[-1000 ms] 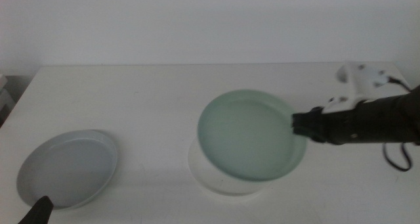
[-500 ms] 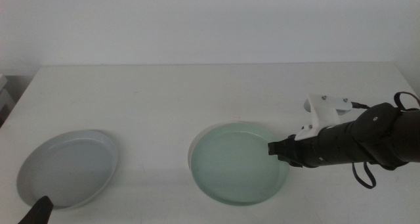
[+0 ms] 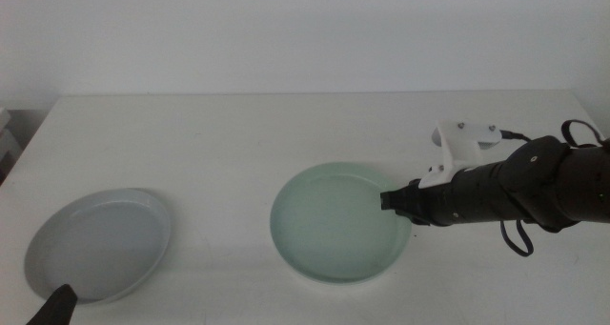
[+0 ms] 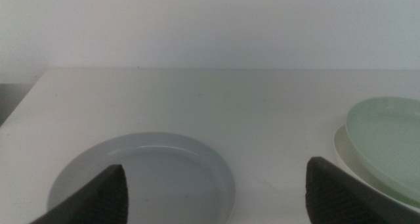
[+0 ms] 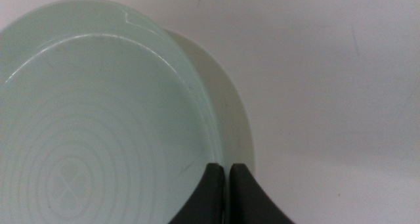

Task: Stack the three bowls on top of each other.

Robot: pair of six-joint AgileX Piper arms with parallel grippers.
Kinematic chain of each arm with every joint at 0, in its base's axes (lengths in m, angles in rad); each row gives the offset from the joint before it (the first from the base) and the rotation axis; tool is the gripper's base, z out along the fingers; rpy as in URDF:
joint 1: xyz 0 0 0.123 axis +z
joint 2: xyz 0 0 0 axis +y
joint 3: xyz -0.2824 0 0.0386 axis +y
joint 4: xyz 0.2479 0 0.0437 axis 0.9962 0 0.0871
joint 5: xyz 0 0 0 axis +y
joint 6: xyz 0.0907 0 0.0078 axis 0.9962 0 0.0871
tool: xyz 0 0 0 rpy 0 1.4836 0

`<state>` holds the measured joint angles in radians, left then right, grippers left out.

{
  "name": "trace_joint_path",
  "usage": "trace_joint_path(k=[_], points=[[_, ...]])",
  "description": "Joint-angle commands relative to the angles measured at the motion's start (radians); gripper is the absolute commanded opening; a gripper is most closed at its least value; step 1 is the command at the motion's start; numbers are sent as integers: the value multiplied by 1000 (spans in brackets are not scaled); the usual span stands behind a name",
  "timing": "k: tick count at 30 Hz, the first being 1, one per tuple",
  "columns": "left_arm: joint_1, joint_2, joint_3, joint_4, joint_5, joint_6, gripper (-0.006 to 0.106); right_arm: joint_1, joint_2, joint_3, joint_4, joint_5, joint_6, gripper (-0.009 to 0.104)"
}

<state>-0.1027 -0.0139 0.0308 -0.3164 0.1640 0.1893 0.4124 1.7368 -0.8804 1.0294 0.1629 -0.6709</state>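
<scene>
A white tabletop (image 3: 238, 153) runs back to a pale wall. A light grey-blue bowl (image 3: 98, 244) sits directly on it near the front left corner. Toward the front edge, right of centre, a white bowl (image 5: 230, 112) rests on the surface, almost entirely covered by the pale green bowl (image 3: 338, 220) held over it by the right gripper, so only a sliver of its rim shows.

Pale green bowl (image 3: 338, 223) held over white bowl (image 5: 226, 112); grey-blue bowl (image 3: 100, 243) well apart.
</scene>
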Motion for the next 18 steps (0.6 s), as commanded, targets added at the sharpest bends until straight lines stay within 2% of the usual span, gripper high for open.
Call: trace_joint_path(k=[1,6,10,14,18], points=[[-6,-13,-6,-10,-76,-8,92,2,-29,-30,8,-29,-17,-1],[-6,-13,-6,-10,-76,-8,92,2,-15,-30,14,-33,-16,2],[-6,-13,-6,-10,-76,-8,92,2,-15,-30,14,-40,-21,12],[-6,-13,-6,-10,-76,-8,92,1,-17,-43,15,-20,-23,33],[-6,-13,-6,-10,-76,-8,92,-10,-67,-103,16,123,-11,55]])
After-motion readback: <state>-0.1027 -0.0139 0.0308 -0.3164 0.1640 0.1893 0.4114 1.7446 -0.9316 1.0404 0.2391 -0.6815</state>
